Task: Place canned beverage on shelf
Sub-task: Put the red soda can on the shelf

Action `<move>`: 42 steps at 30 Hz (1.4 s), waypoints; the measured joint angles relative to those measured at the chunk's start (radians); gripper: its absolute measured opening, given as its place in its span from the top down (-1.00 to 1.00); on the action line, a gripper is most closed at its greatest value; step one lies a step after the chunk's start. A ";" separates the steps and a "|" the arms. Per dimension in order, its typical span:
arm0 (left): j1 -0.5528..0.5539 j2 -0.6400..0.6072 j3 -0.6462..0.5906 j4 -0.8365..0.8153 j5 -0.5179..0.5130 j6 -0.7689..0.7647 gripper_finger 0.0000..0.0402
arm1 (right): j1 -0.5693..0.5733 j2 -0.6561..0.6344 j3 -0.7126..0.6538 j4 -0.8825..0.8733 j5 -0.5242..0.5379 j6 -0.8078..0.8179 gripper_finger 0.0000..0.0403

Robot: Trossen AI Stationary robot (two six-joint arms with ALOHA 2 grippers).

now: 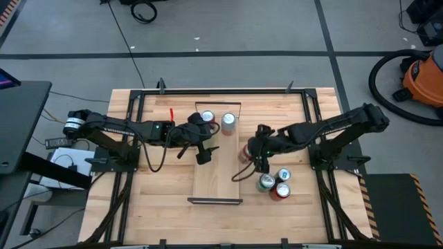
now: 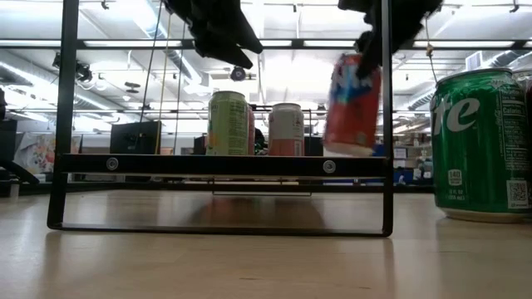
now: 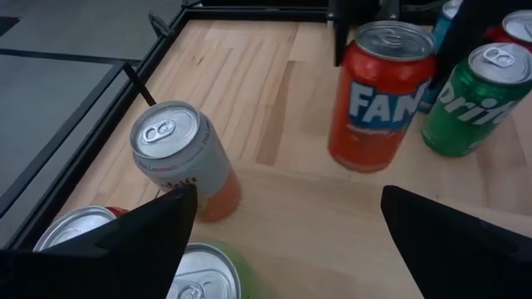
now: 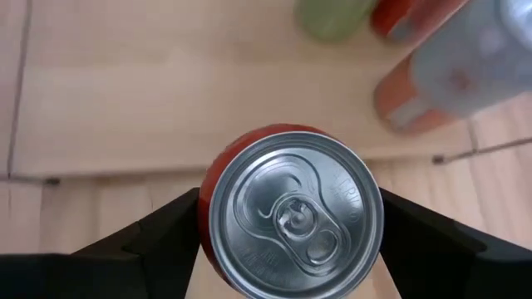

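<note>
Canned beverages are seen across the table from left to right: on the far end of the shelf (image 1: 218, 176), a pale green can (image 2: 229, 123) and a silver-and-pink can (image 2: 287, 129) stand side by side, and above the plank just near of them the left gripper (image 1: 202, 153) is held with its fingers (image 3: 145, 237) spread wide and nothing between them. Further right, the orange soda can (image 2: 353, 104) is clamped at its sides by the right gripper (image 1: 254, 156) and is held in the air, slightly tilted, at the shelf's right edge. Rightmost, a green can (image 2: 480, 143) is seen standing on the tabletop (image 1: 166, 200) with a red can (image 1: 280, 191) and a blue can (image 1: 283, 175) close by.
</note>
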 joint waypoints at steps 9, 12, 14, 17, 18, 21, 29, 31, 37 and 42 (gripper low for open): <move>0.000 0.000 0.000 0.016 0.000 0.002 -0.96 | -0.112 0.048 0.000 0.173 -0.053 -0.084 -0.61; 0.000 0.000 0.000 0.015 0.000 0.005 -0.96 | -0.143 0.067 0.000 0.220 -0.054 -0.097 -0.61; 0.000 0.000 0.000 0.015 0.000 0.005 -0.96 | -0.162 0.076 0.000 0.239 -0.054 -0.098 -0.61; 0.001 0.000 0.000 0.015 0.000 0.010 -0.96 | -0.188 0.095 0.000 0.283 -0.051 -0.099 -0.61; 0.001 0.000 0.000 0.015 -0.001 0.010 -0.96 | -0.195 0.104 0.001 0.292 -0.051 -0.099 -0.61; 0.001 0.000 -0.001 0.014 -0.001 0.012 -0.96 | -0.214 0.128 0.001 0.321 -0.053 -0.107 -0.61; 0.001 0.000 -0.001 0.011 -0.001 0.022 -0.96 | -0.238 0.157 0.001 0.317 -0.054 -0.113 -0.61; 0.001 0.000 -0.001 0.009 -0.001 0.023 -0.96 | -0.242 0.157 0.001 0.313 -0.055 -0.109 -0.63; 0.000 0.000 -0.001 0.002 -0.001 0.022 -0.96 | -0.255 0.157 0.002 0.319 -0.083 -0.113 -0.80; 0.000 0.000 -0.001 -0.002 -0.001 0.019 -0.96 | -0.257 0.157 0.002 0.338 -0.084 -0.116 -0.91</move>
